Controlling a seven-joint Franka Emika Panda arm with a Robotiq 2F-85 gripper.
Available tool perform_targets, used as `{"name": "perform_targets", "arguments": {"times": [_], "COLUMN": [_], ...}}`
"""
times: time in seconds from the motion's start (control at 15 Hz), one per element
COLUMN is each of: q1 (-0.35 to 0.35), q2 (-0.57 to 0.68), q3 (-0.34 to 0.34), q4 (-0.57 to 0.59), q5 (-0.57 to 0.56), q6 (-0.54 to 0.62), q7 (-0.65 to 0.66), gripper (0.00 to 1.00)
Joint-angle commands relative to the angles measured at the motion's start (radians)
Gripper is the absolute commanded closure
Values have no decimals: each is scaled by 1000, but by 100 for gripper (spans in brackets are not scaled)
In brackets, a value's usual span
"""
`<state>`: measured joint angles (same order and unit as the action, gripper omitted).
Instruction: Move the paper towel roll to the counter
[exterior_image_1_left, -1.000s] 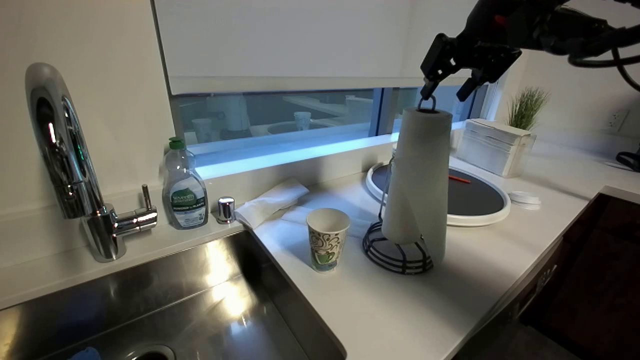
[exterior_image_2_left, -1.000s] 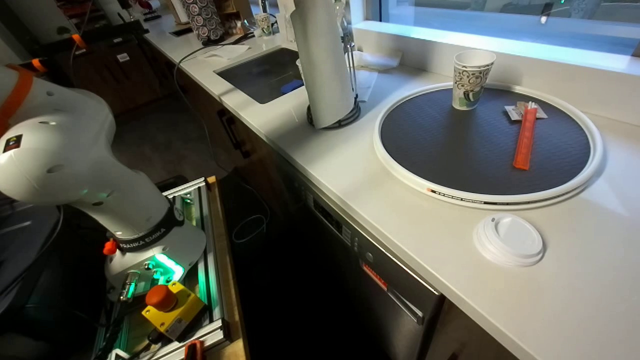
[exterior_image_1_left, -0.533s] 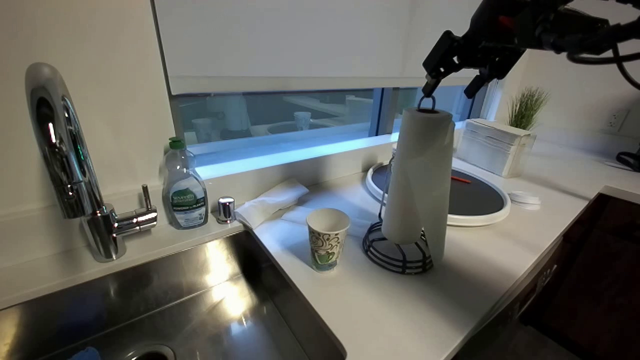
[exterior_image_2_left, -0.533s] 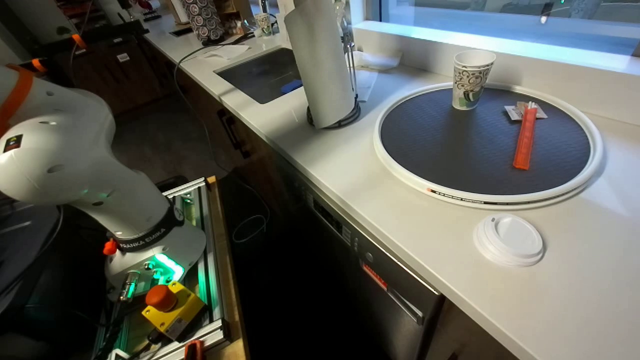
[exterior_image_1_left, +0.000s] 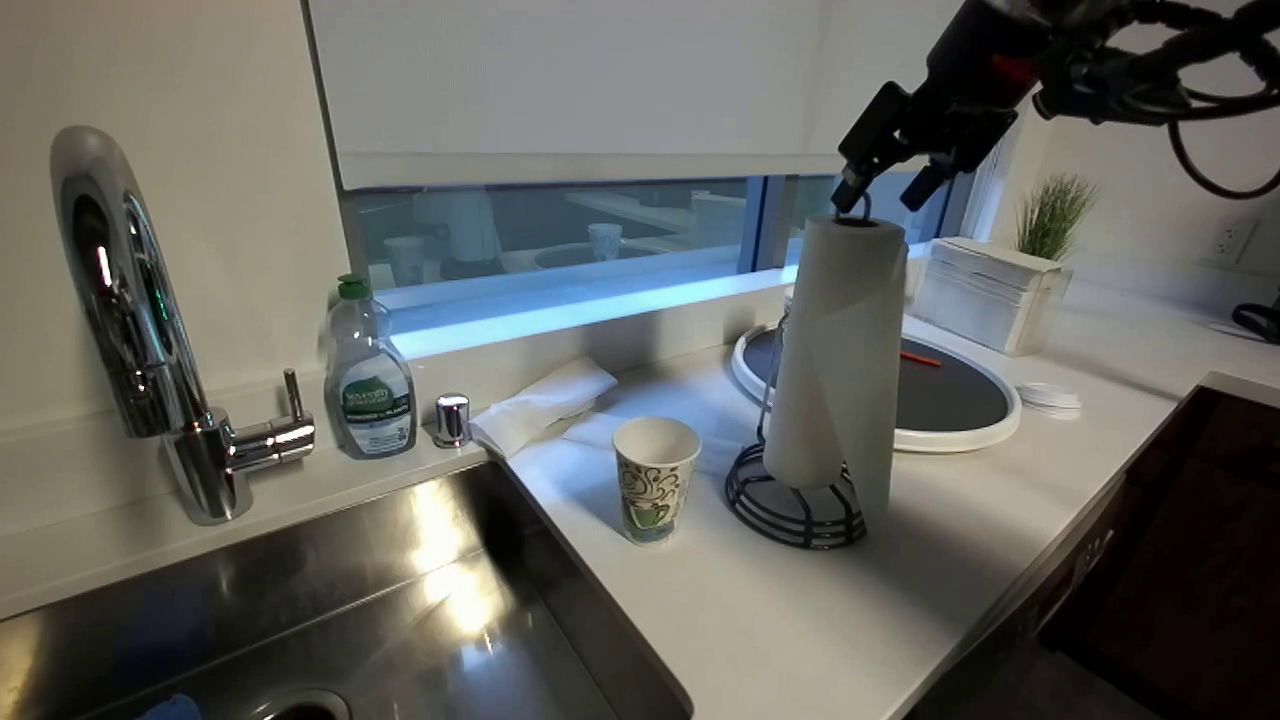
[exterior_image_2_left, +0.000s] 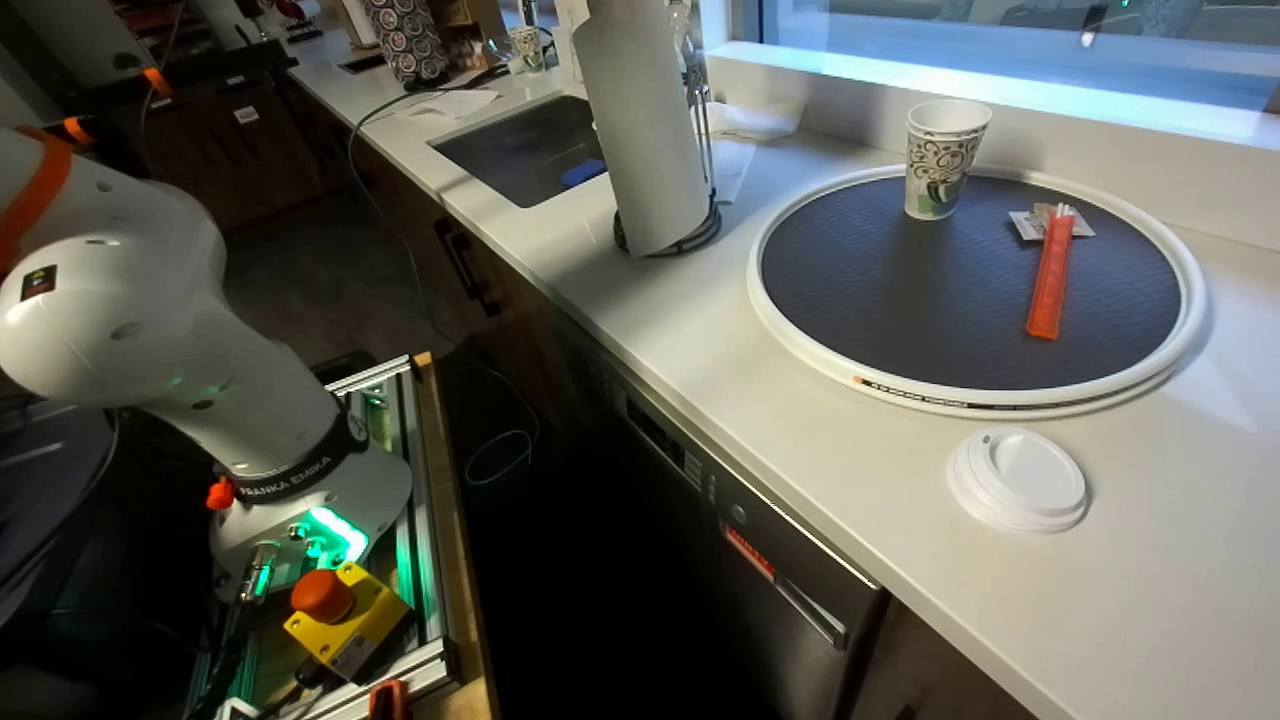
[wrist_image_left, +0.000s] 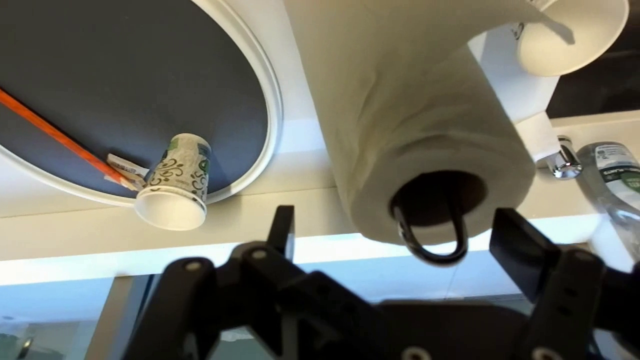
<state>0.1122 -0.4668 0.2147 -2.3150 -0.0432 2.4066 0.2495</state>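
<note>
The paper towel roll (exterior_image_1_left: 838, 350) is a tall white cylinder standing on a black wire holder (exterior_image_1_left: 800, 518). It shows in both exterior views (exterior_image_2_left: 642, 125) and in the wrist view (wrist_image_left: 400, 95), a loose sheet hanging from it. The holder stands on the white counter (exterior_image_1_left: 760, 620), beside the sink; the counter also shows in an exterior view (exterior_image_2_left: 690, 320). My gripper (exterior_image_1_left: 880, 196) is just above the roll's top, one fingertip overlapping the holder's top loop. In the wrist view my gripper (wrist_image_left: 393, 217) is open, the loop (wrist_image_left: 440, 259) between its fingers, apart from both.
A paper cup (exterior_image_1_left: 655, 480) stands between roll and sink (exterior_image_1_left: 560, 600). A round dark-centred tray (exterior_image_2_left: 960, 400) with a cup (exterior_image_2_left: 943, 160) and red chopstick packet (exterior_image_2_left: 1050, 280) lies beyond. White lids (exterior_image_2_left: 1018, 480) sit near the tray. Window wall behind.
My gripper rises slightly, then lowers and shifts a little toward the holder's loop, the arm tilting with it. The loose paper sheet sways. The roll and holder stay in place.
</note>
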Motion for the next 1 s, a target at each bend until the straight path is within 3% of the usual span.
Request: {"name": "perform_targets", "arguments": {"times": [0.0,0.93], "q1": [43,70], "q2": [31,119], "q3": [-32,-61], "q4": [11,73], "q5": [59,119], "q6": [23,14], "q7": [-90,-201], "gripper": [0,0]}}
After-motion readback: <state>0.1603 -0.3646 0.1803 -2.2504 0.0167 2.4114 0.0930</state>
